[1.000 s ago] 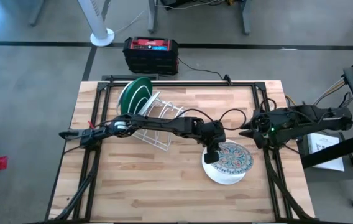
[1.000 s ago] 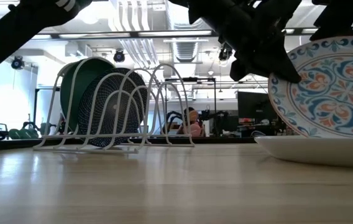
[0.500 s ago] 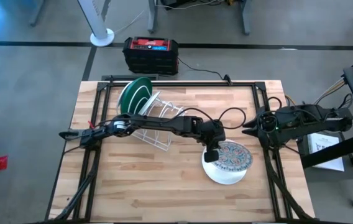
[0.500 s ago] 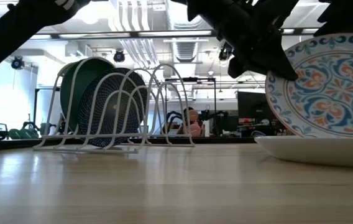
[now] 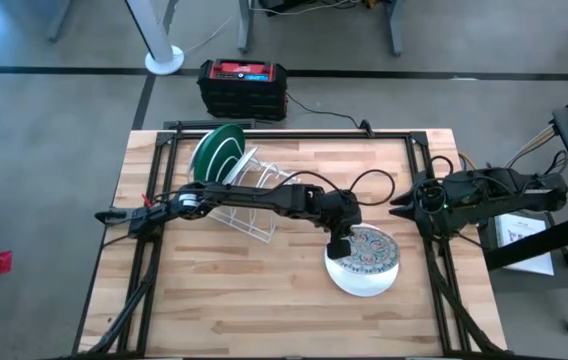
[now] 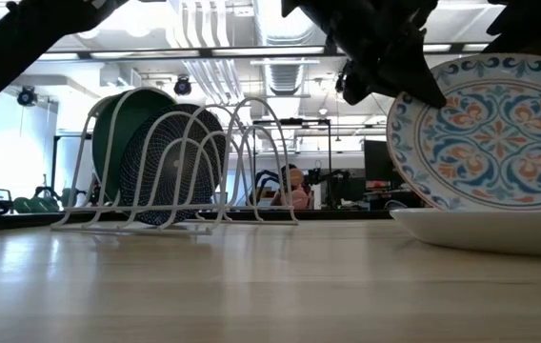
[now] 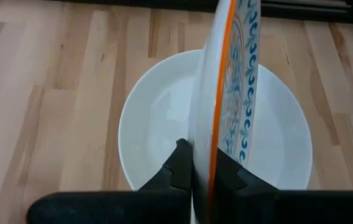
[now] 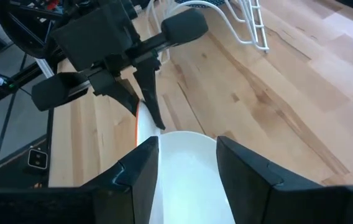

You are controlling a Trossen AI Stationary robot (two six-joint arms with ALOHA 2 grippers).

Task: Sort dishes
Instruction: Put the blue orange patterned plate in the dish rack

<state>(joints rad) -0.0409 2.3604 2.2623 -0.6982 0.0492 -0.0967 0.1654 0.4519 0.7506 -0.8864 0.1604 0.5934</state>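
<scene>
Jaws of left gripper (image 7: 202, 169) clamped on floral plate (image 7: 233, 87) rim.

A light wooden table (image 5: 234, 290) fills the middle of the high view, with black frame rails (image 5: 149, 190) running along its left, right and top edges. A white wire rack (image 5: 259, 205) stands on the table's upper left part; in the low view it shows at the left as a row of upright wire loops (image 6: 251, 157). Above the table in the high view, a black and red box (image 5: 243, 84) sits on the grey floor, with a black cable (image 5: 329, 113) trailing to its right. A white fan base (image 5: 163, 60) stands at upper left. White papers (image 5: 522, 235) lie at the right edge. A person (image 6: 294, 186) sits far behind in the low view.
</scene>
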